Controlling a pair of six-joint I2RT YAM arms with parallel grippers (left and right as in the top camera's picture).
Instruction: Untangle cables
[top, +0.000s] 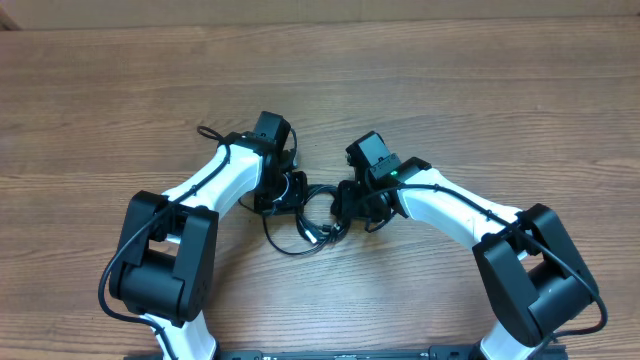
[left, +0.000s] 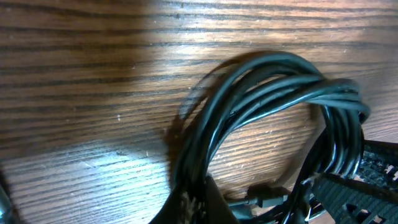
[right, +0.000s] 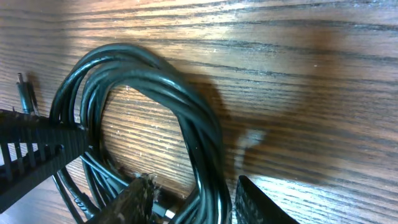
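On the left side, the white and black left arm is reaching over the brown wooden table. The left gripper at its tip is pointing down at the wood. Its fingers are pressing tight together, and they are pinching the cables where the black cords are running down into them. In the view from that wrist, the cords are bending up in front of the closed fingers in a big loop, with many strands lying side by side. A small plug is lying just to the right of the fingers, under the loop. A ribbed black bar is poking in at the far right of that view, close beside the loop. The bundle is sitting on the table between the two grippers, just right of the left one and just left of the right one. One loose loop is trailing back toward the bases of the arms. The right gripper is facing the left one across the bundle. Its two fingers are standing apart, with the thick part of the bundle lying between them. It is too hard to tell if they are squeezing the cords or only standing around them. A second plug is showing far to the left of these fingers, just outside the loop. The right arm is stretching away to the right.
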